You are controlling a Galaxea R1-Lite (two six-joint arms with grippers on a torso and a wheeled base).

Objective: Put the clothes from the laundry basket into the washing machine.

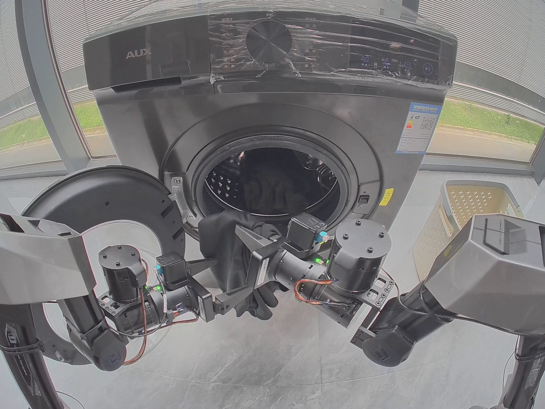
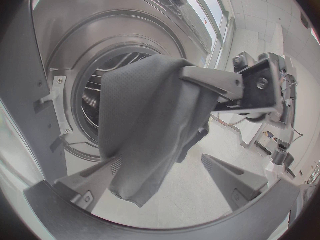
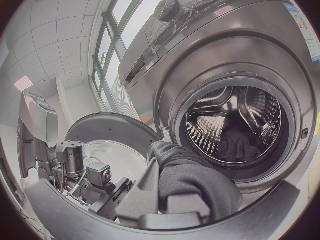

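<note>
Currently, dark garment point(image 1: 224, 245) hangs in air just in front of the washing machine point(image 1: 272, 86), below the lip of the drum opening point(image 1: 272, 183), not yet inside. Right gripper point(image 1: 245, 254) pinches a bunched fold at its upper edge. The rest drapes down, long axis approx. vertical, lower hem free above the floor point(image 1: 284, 359).

Key relation: drum opening lies up and fwd of the held garment. In my judgement the next move is to lift it and push it in over the lip. Right arm is the nearer one and is carrying the load.

Left gripper point(image 1: 230, 276) sits just beside the hanging cloth on the door side, fingers spread wide, holding nothing. In left wrist view the cloth appears to brush one finger point(image 2: 86, 184); contact can't be confirmed.

Materials:
- Garment: thin fine-mesh knit, matte charcoal, limp. Likely to trail or catch on the lip.
- Drum: perforated bright steel w/ moulded paddles. Other dark clothes point(image 3: 236, 147) lie at its bottom.
- Machine body: dark grey metal, control panel under plastic film.
- Round door point(image 1: 96, 200): swung wide open to robot's left.
- Laundry basket point(image 1: 471, 205): pale perforated plastic, on the floor to the right of the machine. Contents can't be seen.
</note>
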